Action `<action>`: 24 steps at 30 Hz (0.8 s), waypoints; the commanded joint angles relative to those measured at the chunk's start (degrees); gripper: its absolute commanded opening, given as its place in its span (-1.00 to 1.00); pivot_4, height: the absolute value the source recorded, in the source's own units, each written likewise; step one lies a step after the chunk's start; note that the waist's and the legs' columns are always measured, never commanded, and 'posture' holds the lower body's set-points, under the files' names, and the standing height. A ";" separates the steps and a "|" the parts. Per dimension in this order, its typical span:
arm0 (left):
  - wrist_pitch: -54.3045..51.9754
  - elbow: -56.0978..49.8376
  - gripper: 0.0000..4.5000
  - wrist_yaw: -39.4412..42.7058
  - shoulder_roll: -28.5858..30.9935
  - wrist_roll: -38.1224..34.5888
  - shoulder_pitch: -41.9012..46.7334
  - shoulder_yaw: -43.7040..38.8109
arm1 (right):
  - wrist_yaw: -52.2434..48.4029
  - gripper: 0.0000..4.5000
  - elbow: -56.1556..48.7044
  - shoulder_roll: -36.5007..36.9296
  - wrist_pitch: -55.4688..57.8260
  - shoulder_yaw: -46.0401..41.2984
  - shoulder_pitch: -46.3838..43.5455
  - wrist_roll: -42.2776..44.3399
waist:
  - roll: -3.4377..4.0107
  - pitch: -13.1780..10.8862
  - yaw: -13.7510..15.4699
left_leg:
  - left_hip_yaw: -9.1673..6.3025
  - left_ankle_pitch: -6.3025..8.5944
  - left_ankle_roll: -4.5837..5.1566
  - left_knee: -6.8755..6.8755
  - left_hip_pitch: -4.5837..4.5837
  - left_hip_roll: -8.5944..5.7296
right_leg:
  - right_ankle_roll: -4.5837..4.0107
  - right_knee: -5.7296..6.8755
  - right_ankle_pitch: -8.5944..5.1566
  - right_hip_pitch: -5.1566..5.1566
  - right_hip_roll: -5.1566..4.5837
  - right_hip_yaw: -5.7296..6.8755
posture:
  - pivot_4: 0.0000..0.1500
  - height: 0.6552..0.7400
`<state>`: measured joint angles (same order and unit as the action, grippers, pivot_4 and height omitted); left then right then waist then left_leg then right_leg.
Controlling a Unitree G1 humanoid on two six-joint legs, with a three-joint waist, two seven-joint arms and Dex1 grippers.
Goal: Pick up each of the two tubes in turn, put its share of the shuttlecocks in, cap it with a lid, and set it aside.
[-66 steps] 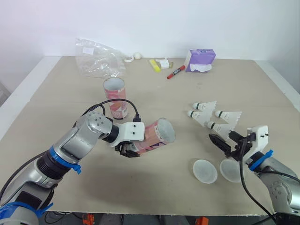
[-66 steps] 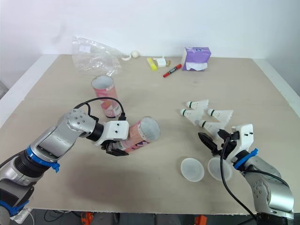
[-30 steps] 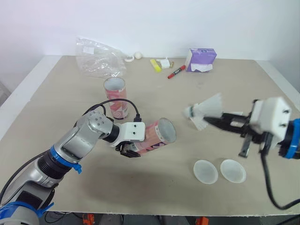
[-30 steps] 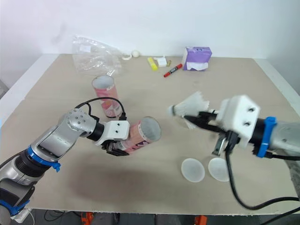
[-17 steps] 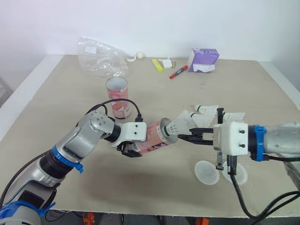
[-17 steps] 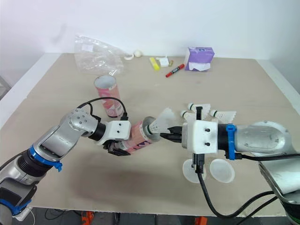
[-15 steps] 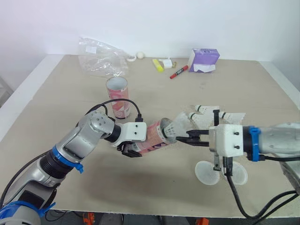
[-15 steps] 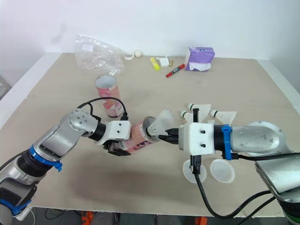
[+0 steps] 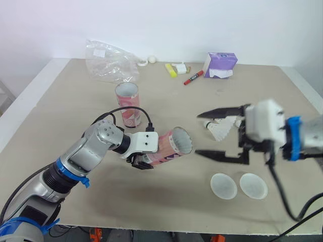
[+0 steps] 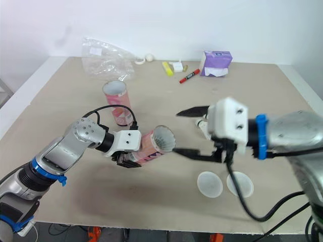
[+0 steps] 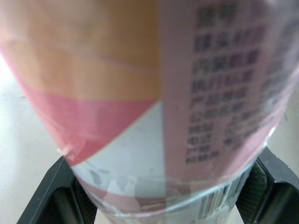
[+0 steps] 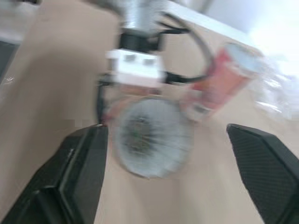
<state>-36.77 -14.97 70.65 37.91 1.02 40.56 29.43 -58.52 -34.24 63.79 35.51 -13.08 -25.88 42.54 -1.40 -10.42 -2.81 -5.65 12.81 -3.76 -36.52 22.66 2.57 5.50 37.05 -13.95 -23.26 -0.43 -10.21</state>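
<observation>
My left gripper (image 9: 142, 160) is shut on a pink tube (image 9: 165, 149), holding it tilted above the table with its open mouth toward the right. White feathers of a shuttlecock (image 12: 152, 140) show inside that mouth. My right gripper (image 9: 197, 133) hangs just right of the mouth, wide open with nothing between its fingers (image 12: 79, 172). A second pink tube (image 9: 127, 103) stands upright behind. A few loose shuttlecocks (image 9: 222, 131) lie on the table behind the right gripper. Two clear lids (image 9: 223, 185) (image 9: 253, 185) lie side by side near the front edge.
At the back of the table (image 9: 70, 116) lie a crumpled plastic bag (image 9: 111, 63), a small white ball (image 9: 151, 59), a yellow marker (image 9: 169, 69), a red marker (image 9: 193, 77) and a purple tissue pack (image 9: 220, 64).
My right gripper carried a shuttlecock from the pile to the tube's mouth, pushed it in, then opened and drew back to the right. The left arm kept the tube still.
</observation>
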 commanded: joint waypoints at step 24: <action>1.79 2.27 0.45 0.81 -1.94 0.71 1.40 1.37 | -15.98 -0.98 18.47 -16.49 -14.40 38.69 -23.18 -32.78 | 0.06 0.02 0.18 | 0.02 -0.01 -0.01 -0.03 0.08 0.00 | 0.15 0.02 0.08 -0.06 0.00 0.00 | 1.00 1.00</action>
<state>-35.78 -12.46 72.07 36.69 1.27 41.77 29.57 -73.86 -16.14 47.47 21.79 25.23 -47.92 11.37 -1.34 -10.40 -2.63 -5.64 12.80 -3.77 -36.55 22.72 2.57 5.67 37.08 -13.84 -23.33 -0.43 -10.20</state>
